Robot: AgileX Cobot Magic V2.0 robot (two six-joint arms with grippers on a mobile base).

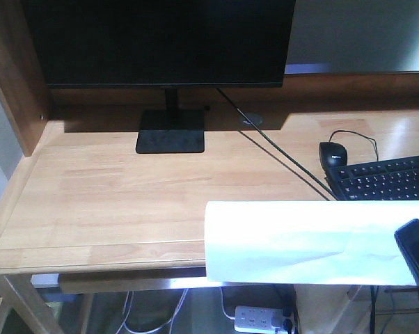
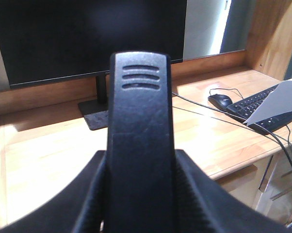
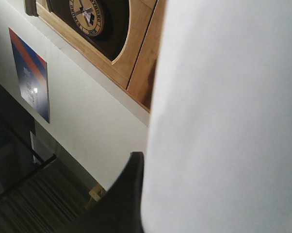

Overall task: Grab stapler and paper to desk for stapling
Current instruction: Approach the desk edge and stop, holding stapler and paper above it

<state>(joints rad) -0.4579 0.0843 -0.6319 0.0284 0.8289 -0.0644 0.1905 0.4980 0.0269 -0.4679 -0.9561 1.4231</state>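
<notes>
A black stapler (image 2: pixel 140 136) with three ridges near its tip stands between the fingers of my left gripper (image 2: pixel 141 162), which is shut on it above the desk (image 2: pixel 44 160). The stapler and the left gripper do not show in the front view. The white paper (image 1: pixel 300 240) hangs curled over the desk's front right edge, with my right gripper (image 1: pixel 417 250) shut on its right end. In the right wrist view the paper (image 3: pixel 228 121) fills the right half beside one dark finger (image 3: pixel 121 199). The other finger is hidden behind the sheet. The paper (image 2: pixel 277 104) also shows at the right of the left wrist view.
A black monitor (image 1: pixel 161 42) on a flat stand (image 1: pixel 170 132) sits at the back of the desk (image 1: pixel 112 195). A black mouse (image 1: pixel 333 153) and keyboard (image 1: pixel 387 177) lie at the right, with a cable (image 1: pixel 279 149) running across. A raised side panel (image 1: pixel 11 76) bounds the left. A power strip (image 1: pixel 262 319) lies below.
</notes>
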